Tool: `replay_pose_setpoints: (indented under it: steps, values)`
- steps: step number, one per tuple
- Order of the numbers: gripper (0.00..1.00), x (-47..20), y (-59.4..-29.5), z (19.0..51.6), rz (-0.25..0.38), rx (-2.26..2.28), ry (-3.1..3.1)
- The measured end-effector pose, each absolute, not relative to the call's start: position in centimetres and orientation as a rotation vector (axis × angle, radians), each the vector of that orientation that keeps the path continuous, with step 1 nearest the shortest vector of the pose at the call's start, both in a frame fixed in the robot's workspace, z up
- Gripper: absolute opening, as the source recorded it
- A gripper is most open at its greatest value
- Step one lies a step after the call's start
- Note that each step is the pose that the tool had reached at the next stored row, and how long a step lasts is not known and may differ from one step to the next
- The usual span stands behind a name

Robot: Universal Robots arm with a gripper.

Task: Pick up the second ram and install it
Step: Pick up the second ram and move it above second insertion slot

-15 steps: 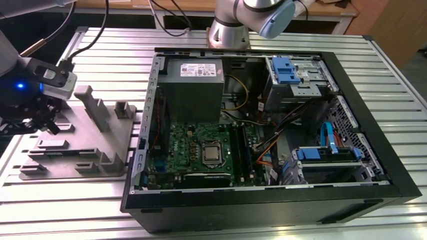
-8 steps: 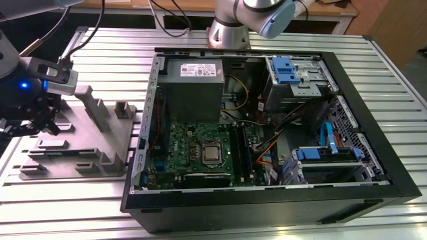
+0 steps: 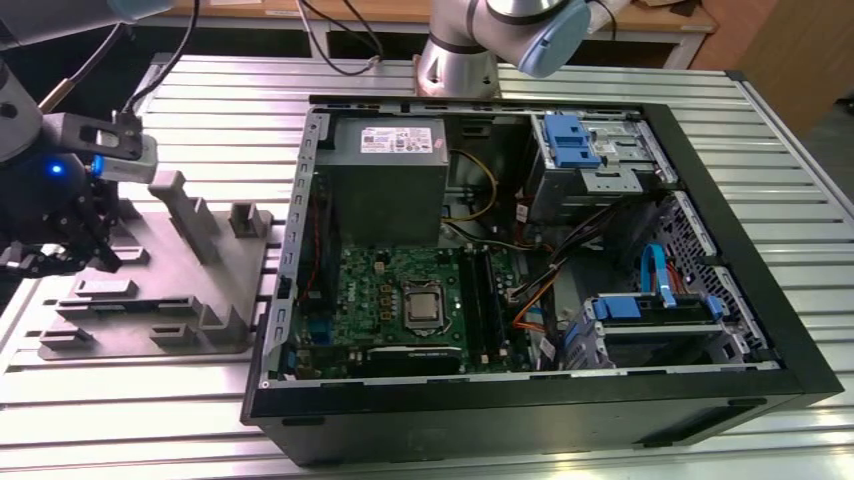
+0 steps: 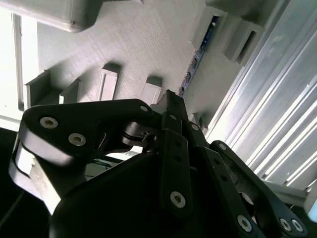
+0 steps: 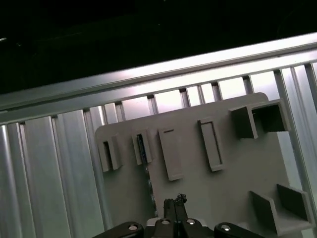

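Grey tray (image 5: 233, 168) holds the second ram (image 4: 197, 57) on edge; my gripper (image 4: 171, 100) hovers just beside it, fingers (image 4: 174, 148) pressed together on nothing (pickup, install not yet done).

The claw (image 4: 169, 99) points downward with its fingers (image 4: 175, 148) drawn together, tips touching.
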State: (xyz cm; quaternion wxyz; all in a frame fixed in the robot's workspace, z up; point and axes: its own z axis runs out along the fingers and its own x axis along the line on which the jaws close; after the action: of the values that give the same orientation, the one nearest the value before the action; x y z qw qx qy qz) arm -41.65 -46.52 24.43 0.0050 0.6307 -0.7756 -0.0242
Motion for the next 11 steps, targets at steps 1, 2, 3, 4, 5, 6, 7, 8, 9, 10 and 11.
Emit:
replay_pose_setpoints:
  steps: [1,2,3,4,5,6,7,8,9,10,11]
  values:
    - [0.10,-41.65,-46.52,24.39,-0.076,1.997,-2.411]
    - [0.10,-41.65,-46.52,24.37,-0.075,2.019,-2.391]
    - [0.10,-41.64,-46.52,24.36,-0.075,2.039,-2.374]
    - [0.10,-41.65,-46.52,24.36,-0.075,2.050,-2.364]
    - [0.10,-41.65,-46.52,24.35,-0.072,2.060,-2.358]
    - [0.10,-41.65,-46.52,24.33,-0.064,2.072,-2.356]
    - [0.10,-41.65,-46.53,24.32,-0.055,2.084,-2.353]
    - [0.10,-41.65,-46.53,24.32,-0.048,2.097,-2.349]
    - [0.10,-41.64,-46.54,24.31,-0.044,2.108,-2.343]
    - [0.10,-41.64,-46.54,24.30,-0.044,2.114,-2.338]
    - [0.10,-41.64,-46.54,24.29,-0.044,2.119,-2.333]
